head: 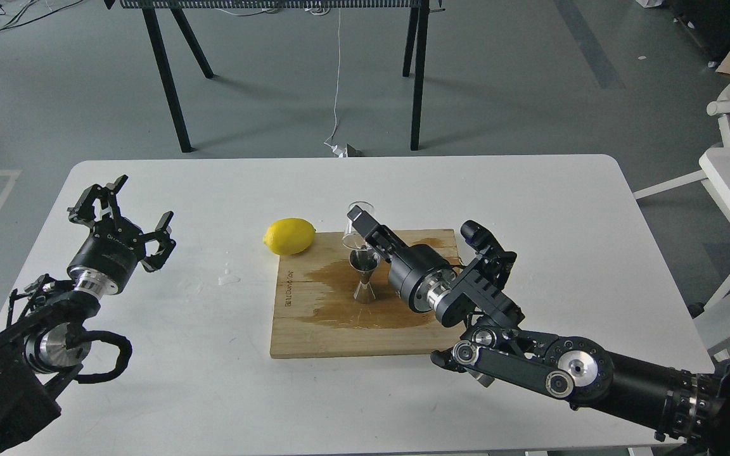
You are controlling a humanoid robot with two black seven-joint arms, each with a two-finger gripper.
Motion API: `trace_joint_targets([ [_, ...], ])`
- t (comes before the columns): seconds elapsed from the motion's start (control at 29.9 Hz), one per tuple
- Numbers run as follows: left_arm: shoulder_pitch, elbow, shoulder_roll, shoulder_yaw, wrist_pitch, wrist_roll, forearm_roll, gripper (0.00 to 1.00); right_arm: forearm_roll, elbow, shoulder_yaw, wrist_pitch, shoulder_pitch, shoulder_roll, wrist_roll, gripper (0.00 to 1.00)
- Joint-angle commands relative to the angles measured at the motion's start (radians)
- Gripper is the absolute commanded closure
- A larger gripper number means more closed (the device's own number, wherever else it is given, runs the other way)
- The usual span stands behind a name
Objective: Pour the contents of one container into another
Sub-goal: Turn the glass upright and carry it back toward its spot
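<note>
1 clear glass cup [357,223] hangs tipped just above the table's middle, its base toward 12 o'clock and its open rim leaning down toward the 1 steel jigger [364,277]. The right gripper [365,231] has its fingers closed around the cup; 1 finger [357,217] shows dark across the glass, the other is hidden behind it. The jigger stands upright directly below, at 6 o'clock from the cup, its upper mouth just under the cup's low edge; whether glass and steel touch cannot be told.

The jigger rests on 1 wooden cutting board [314,335], inside a wide dark wet patch [330,297] that spreads over the board's middle and reaches toward its 1 o'clock corner. 1 lemon [289,236] lies at 10 o'clock from the jigger, overlapping the board's far left corner, near the cup but apart from it.

The right arm [530,361] comes in from 4 o'clock, its wrist crossing the board's right part and covering that side of the wet patch. A few small clear drops [228,277] sit on the white table [530,190] at 9 o'clock from the jigger, just off the board's left edge.

The left gripper [130,212] hovers well apart at 9 o'clock, near the table's left edge, its fingers spread wide with nothing between them
</note>
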Motion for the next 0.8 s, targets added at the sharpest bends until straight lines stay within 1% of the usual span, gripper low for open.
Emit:
trace_joint_targets([
  [0.0, 0.0, 0.0, 0.0, 0.0, 0.0, 0.0, 0.0, 0.05, 0.0, 0.0, -0.02, 0.0, 0.012, 0.0, 0.002, 0.59],
  [0.43, 0.0, 0.0, 0.0, 0.0, 0.0, 0.0, 0.0, 0.05, 0.021, 0.0, 0.002, 0.0, -0.005, -0.003, -0.008, 0.59],
  [0.77, 0.0, 0.0, 0.002, 0.0, 0.0, 0.0, 0.0, 0.05, 0.101, 0.03, 0.135, 0.0, -0.076, 0.0, -0.008, 0.59],
])
